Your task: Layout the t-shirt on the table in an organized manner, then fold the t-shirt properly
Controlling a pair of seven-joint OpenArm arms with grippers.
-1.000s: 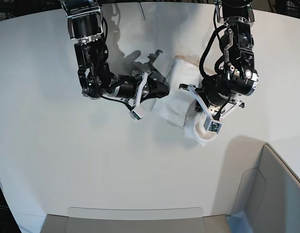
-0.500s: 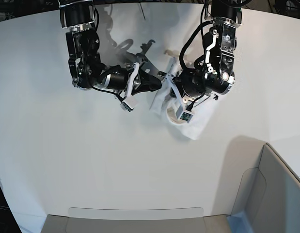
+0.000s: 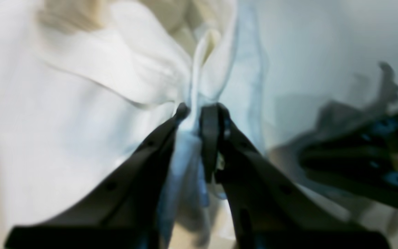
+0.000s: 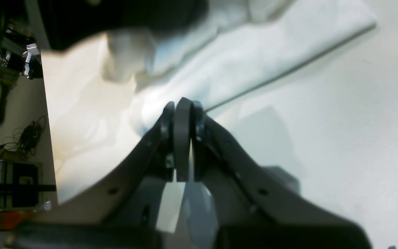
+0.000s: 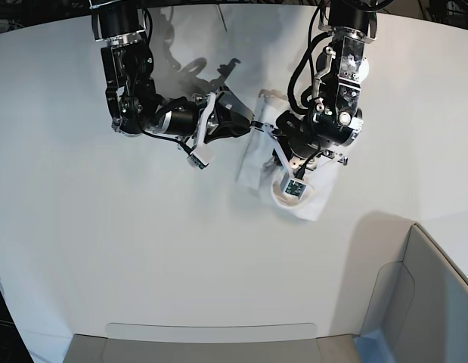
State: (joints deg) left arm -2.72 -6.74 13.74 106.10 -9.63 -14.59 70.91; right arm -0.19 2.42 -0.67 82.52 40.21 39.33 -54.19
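Observation:
The white t-shirt (image 5: 253, 160) lies bunched toward the far middle of the table (image 5: 105, 249), partly under my left arm. My left gripper (image 5: 265, 128) is shut on a raised fold of the t-shirt (image 3: 92, 114); the wrist view shows cloth pinched between its black fingers (image 3: 210, 128). Coming in from the other side, my right gripper (image 5: 247, 123) is shut, its tips (image 4: 183, 107) at the edge of the t-shirt (image 4: 254, 58). Whether cloth is caught in it does not show. The two grippers are close together.
Grey bin-like panels stand at the near edge (image 5: 211, 340) and near right corner (image 5: 426, 295). The table's curved far edge runs just behind both arms. The blurred right gripper (image 3: 358, 162) shows in the left wrist view.
My left arm has swung toward my right arm and toward the far edge, dragging the bunched shirt with it. The right gripper has moved slightly toward the far edge, staying at the shirt's left edge.

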